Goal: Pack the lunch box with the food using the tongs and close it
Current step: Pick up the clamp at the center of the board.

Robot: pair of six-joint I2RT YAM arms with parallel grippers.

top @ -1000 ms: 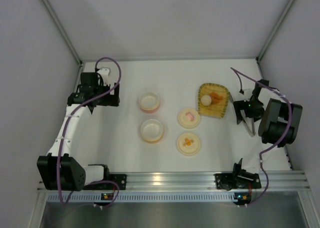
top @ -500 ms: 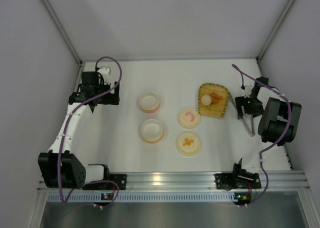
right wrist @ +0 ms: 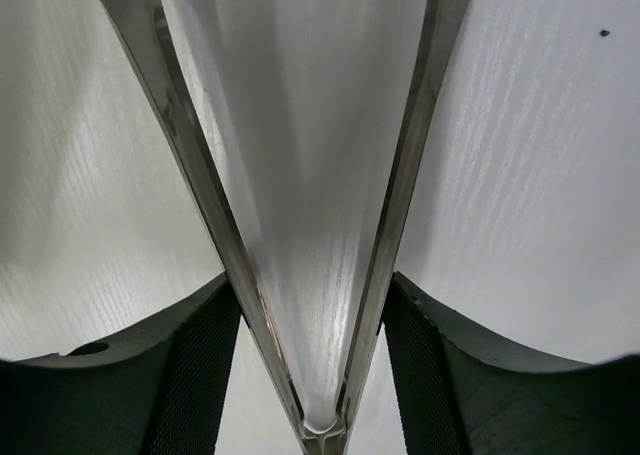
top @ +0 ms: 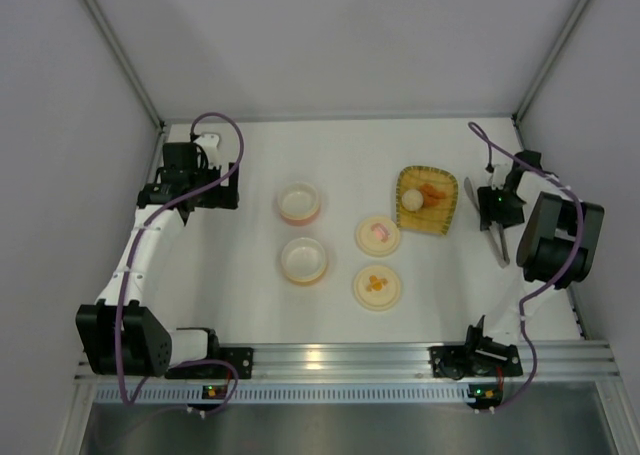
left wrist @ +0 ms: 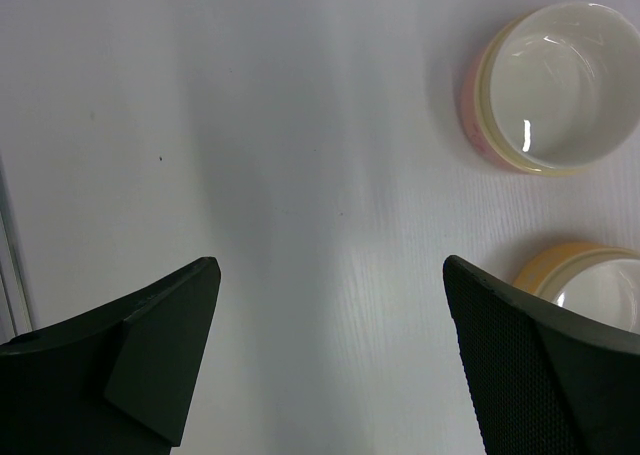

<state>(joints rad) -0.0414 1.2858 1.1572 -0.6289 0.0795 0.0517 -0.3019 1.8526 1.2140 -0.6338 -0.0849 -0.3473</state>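
Right at the right gripper (right wrist: 310, 295), the two dark fingers (right wrist: 195, 375) are pressing against the outer sides of the tongs (right wrist: 195, 170), one pad on each narrow arm close to the joined end. That joint is sitting at the very bottom edge of the wrist view and is partly cut off, and the open tips are running out of the top. Whether the tongs are resting on the white table (right wrist: 520, 155) or raised off it is hard to make out. From above, the gripper's body is hiding the middle of the tongs, which are showing near the right edge, just right of the yellow tray (top: 445, 215).

On that tray a pale ball (top: 411, 200) and some orange chunks (top: 432, 190) are sitting. Two flat lids (top: 377, 235) are lying nearer the middle.

Far to the left, the left gripper (left wrist: 330, 275) is hanging with its fingers spread wide over bare table, holding nothing. A pink bowl (left wrist: 478, 95) is showing beyond it, and an orange bowl (left wrist: 560, 265) is half hidden behind one finger.
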